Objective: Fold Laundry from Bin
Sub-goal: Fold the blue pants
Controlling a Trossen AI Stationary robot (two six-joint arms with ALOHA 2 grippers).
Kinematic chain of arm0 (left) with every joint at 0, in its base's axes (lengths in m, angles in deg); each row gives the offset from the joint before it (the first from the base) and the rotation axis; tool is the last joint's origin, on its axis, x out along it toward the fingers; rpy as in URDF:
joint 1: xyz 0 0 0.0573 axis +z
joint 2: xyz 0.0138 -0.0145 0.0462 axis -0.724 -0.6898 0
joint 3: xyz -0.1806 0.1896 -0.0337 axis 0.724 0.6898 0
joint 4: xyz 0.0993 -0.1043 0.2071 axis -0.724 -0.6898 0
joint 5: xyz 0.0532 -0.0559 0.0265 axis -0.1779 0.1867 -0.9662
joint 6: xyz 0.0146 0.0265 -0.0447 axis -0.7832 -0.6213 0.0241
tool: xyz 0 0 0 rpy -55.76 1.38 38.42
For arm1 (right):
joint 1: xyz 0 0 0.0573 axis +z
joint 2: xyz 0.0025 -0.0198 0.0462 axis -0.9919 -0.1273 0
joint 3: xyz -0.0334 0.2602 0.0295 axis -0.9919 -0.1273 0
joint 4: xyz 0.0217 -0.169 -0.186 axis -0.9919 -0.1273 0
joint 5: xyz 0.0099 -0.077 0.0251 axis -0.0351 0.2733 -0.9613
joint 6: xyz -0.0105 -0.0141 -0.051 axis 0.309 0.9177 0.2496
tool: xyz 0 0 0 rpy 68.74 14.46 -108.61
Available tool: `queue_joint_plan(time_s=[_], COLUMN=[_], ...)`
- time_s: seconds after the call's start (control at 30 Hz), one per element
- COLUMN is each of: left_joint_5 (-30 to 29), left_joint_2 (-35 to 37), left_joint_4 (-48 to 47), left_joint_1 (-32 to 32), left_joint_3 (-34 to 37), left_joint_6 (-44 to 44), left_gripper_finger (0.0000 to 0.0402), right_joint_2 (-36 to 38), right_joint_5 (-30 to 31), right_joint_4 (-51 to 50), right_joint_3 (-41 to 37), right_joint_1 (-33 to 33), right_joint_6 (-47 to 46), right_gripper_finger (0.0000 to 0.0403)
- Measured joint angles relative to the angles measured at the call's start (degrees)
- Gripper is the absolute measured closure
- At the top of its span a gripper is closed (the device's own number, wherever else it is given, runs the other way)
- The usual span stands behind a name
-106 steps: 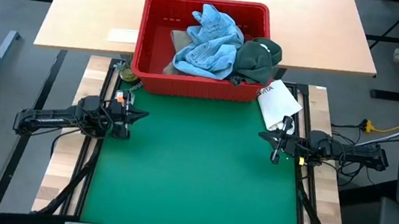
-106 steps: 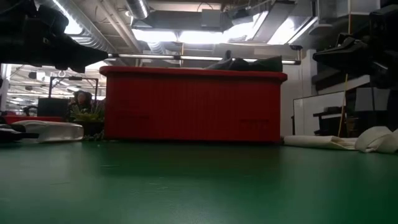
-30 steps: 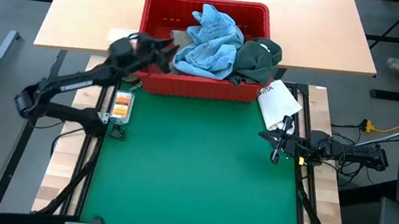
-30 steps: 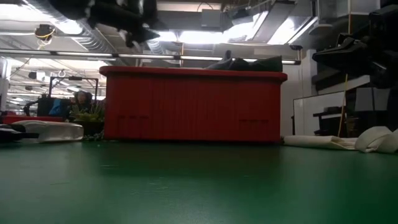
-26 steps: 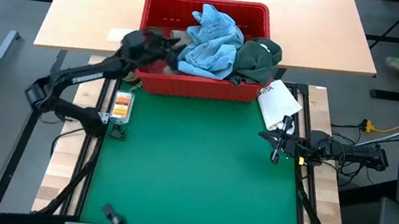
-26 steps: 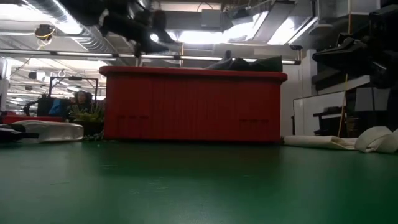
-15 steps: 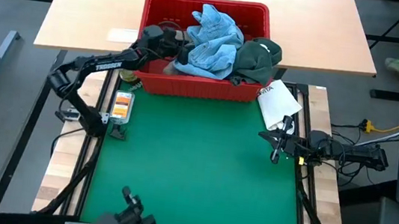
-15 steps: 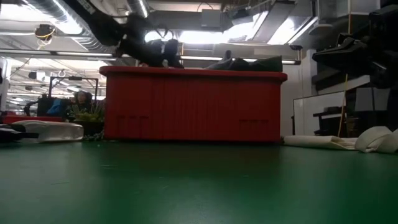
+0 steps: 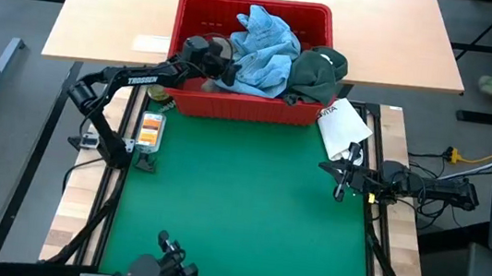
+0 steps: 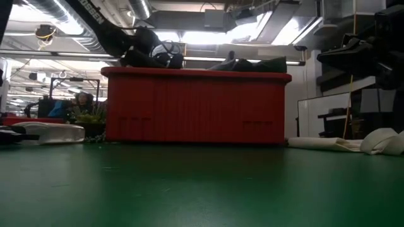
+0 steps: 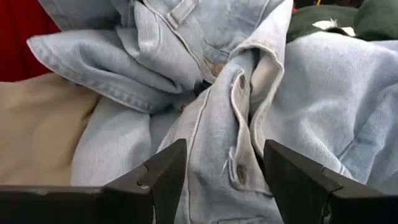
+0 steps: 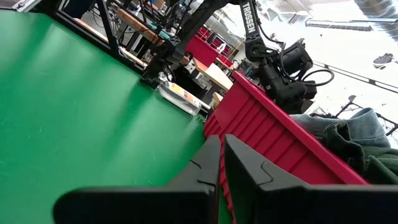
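**Left gripper poised over the first garment**

Left gripper (image 11: 221,180) reaches into the red bin (image 9: 191,6) at the far side of the table, its two fingers spread wide on either side of a ridge of the light blue garment (image 9: 261,42). Nothing is held yet; the cloth lies between the fingers but they have not closed on it.

By the look of it, the task has barely begun. All the laundry visible sits in the bin, and the green mat (image 9: 238,211) carries no clothing. Every garment remains to be lifted out, spread and folded.

The light blue garment is thin denim, crumpled in a heap with seams, a buttoned strip and a waistband-like hem showing in the left wrist view. It lies on top, near the middle of the bin. A dark green garment (image 9: 317,72) bulges over the bin's right end, and a tan garment (image 11: 37,140) lies under the blue one toward the left.

Right gripper (image 9: 342,175) waits at the right edge of the mat, its fingers pressed together with nothing in them, beside a white packet (image 9: 342,126).
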Motion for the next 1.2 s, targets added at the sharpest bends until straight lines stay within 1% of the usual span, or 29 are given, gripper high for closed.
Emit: queue_joint_plan(time_s=[0.27,0.37,0.43,0.53,0.63,0.67,0.83,1.0,1.1,1.2], left_joint_5=[0.0,1.3,2.9,5.7,8.6,9.6,15.9,20.7,22.3,22.5], left_joint_2=[0.0,0.0,0.0,0.0,0.0,0.0,0.0,0.0,0.0,0.0], left_joint_4=[-4.6,-4.0,-3.6,-1.6,3.2,5.2,18.2,30.5,34.4,35.6], left_joint_1=[-0.6,-0.6,-0.6,-0.6,-0.6,-0.6,-0.6,-0.9,-1.8,-3.3], left_joint_3=[0.0,0.0,0.0,0.0,0.0,0.0,0.0,0.0,0.0,0.0], left_joint_6=[-0.1,-0.1,-0.1,0.0,1.6,3.3,13.7,24.0,27.5,28.9], left_gripper_finger=[0.0195,0.0213,0.0242,0.0307,0.0377,0.0386,0.0385,0.0386,0.0387,0.0387], right_joint_2=[0.0,0.0,0.0,0.0,0.0,0.0,0.0,0.0,0.0,0.0], right_joint_5=[0.0,0.0,0.0,0.0,0.0,0.0,0.2,3.5,5.2,5.6], right_joint_4=[0.0,0.0,0.0,0.0,0.0,0.1,0.3,1.6,4.7,8.9], right_joint_3=[0.0,0.0,0.0,0.0,0.0,0.0,0.0,0.0,0.0,0.0], right_joint_1=[0.0,0.0,0.0,0.0,0.0,0.0,0.0,0.0,0.0,0.0], right_joint_6=[0.0,0.0,0.0,0.0,0.0,0.0,0.0,0.0,0.4,2.5], right_gripper_finger=[0.0379,0.0379,0.0379,0.0379,0.0379,0.0379,0.0379,0.0379,0.0379,0.0379])
